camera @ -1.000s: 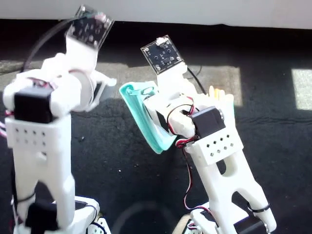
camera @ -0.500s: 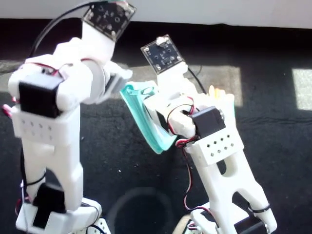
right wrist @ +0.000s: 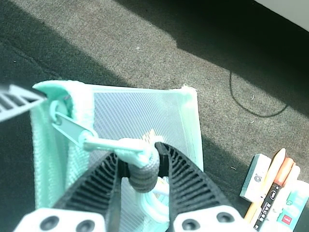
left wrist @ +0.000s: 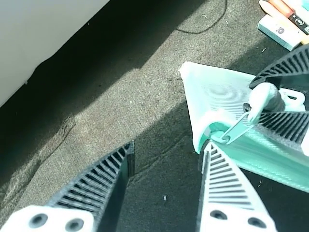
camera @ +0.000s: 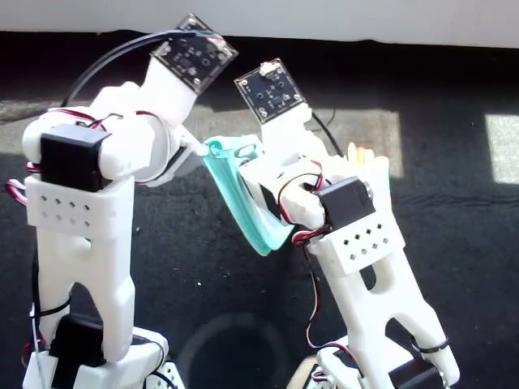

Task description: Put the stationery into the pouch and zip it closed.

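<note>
Pouch (left wrist: 217, 92) corner just beside spread left claw (left wrist: 169, 147)

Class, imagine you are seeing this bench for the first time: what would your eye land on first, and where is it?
The mint-green pouch, lying between the two arms, stands out against the dark mat. The right gripper is shut on its zipper pull, with the open left gripper at the zipper end. The stationery lies loose on the mat beside the pouch.

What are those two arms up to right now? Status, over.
Right gripper shut on zipper pull. Left gripper open beside pouch corner. Stationery on table, outside pouch. No obstruction seen.
</note>
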Controlling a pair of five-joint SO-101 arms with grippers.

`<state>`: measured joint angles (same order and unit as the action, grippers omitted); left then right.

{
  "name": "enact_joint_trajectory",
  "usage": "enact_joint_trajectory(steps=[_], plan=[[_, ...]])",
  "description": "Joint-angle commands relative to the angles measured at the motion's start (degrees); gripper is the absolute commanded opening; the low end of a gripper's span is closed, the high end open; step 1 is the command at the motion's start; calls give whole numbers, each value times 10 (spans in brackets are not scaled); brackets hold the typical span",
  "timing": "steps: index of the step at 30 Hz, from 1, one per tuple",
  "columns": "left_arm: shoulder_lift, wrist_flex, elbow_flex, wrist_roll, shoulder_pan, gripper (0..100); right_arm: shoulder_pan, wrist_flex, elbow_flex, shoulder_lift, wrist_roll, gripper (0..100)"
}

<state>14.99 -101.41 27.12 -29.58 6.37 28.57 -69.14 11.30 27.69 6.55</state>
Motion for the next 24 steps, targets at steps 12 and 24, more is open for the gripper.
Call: enact_joint_trajectory(steps=[12, 24], plan=[[18, 55, -31, -9, 16, 234, 2, -1, 1, 8, 4, 5], [14, 50, 14, -8, 27, 234, 2, -1, 1, 8, 4, 5]])
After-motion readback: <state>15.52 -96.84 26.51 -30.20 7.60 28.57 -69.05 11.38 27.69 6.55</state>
